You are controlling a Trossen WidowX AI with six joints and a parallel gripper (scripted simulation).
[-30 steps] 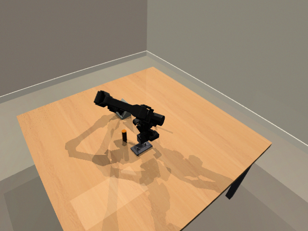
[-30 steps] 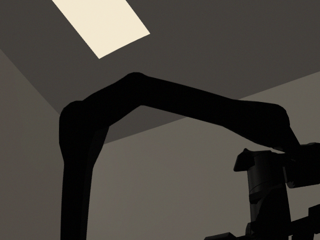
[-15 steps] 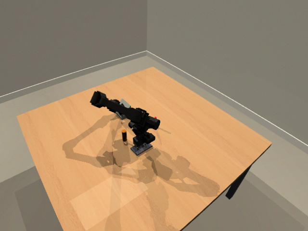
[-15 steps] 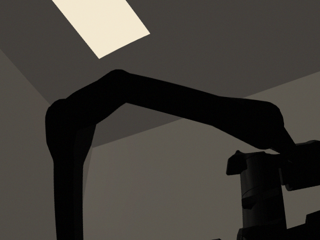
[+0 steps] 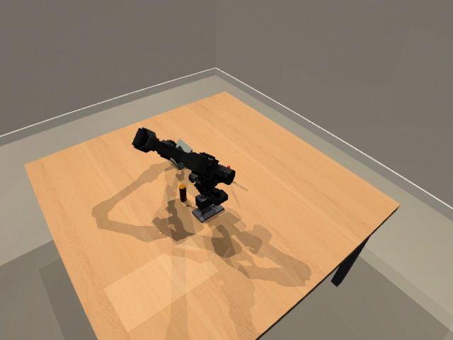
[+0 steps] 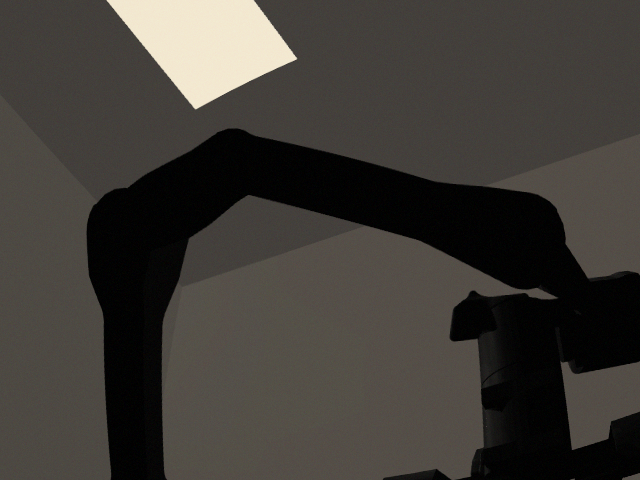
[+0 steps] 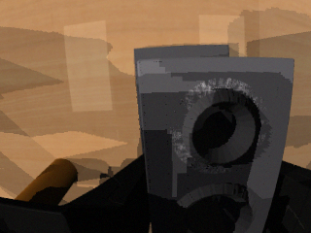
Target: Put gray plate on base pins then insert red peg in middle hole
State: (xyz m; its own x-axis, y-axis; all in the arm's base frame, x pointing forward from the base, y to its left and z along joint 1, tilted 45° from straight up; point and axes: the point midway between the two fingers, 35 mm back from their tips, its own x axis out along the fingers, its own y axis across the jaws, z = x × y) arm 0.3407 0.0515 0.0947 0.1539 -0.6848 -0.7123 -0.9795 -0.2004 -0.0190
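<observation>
And the pincer [image 5: 211,200] [image 7: 193,157] grips the plate [image 7: 157,109] over the base [image 5: 218,210] [image 7: 181,49], well inside the counter's [image 5: 311,205] edges! The red peg [image 5: 228,167], partly hidden, stands nearer the far corner.

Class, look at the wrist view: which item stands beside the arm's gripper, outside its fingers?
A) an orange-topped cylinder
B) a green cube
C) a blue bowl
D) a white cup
A: the orange-topped cylinder shows at the lower left there, apart from the plate.
</observation>
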